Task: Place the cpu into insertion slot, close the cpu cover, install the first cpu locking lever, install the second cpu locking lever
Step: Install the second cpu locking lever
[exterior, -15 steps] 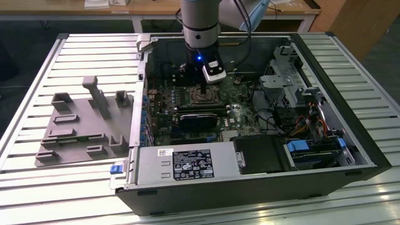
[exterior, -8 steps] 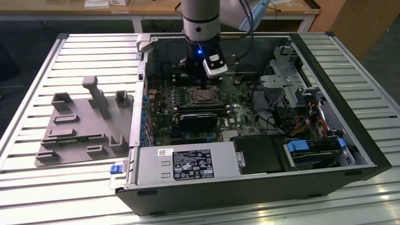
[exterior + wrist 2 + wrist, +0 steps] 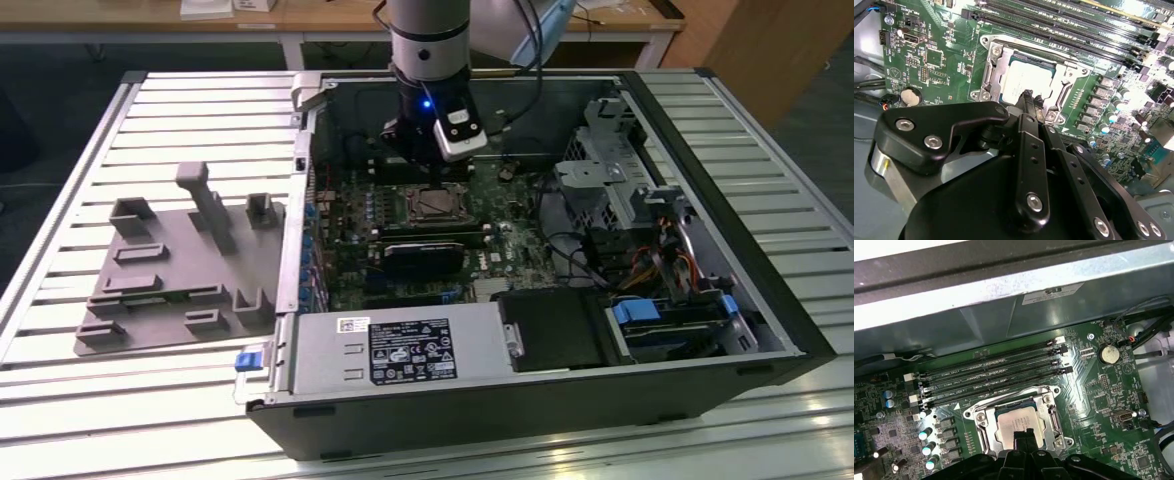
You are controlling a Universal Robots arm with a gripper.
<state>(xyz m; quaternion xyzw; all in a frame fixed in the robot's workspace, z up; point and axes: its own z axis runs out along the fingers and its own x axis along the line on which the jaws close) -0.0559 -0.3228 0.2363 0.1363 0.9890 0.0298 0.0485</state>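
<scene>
One open computer case (image 3: 534,250) lies on its side on a slatted metal surface (image 3: 80,180), with a grey moulded fixture tray (image 3: 180,265) beside it toward the exterior view's left. Desks (image 3: 334,20) stand behind the surface and a wooden panel (image 3: 747,40) rises at the exterior view's right.

Inside the case, the green circuit board (image 3: 1094,390) carries the insertion slot (image 3: 1019,422), just beside four long memory slots (image 3: 994,370).

Progress, as judged from both wrist views: the cpu (image 3: 1026,82) already sits in the insertion slot, its pale face showing through the window of the cpu cover (image 3: 995,70). The cpu cover appears lowered flat over it, so the first two steps look done. Whether either locking lever is latched cannot be told; that work is judged to be outstanding.

The arm (image 3: 427,40) stands over the socket area. The hand (image 3: 1027,95) hangs just above the far edge of the socket, its fingers (image 3: 1023,436) pressed together to a narrow tip and pinching nothing visible. Contact between that tip and the frame cannot be confirmed.
</scene>
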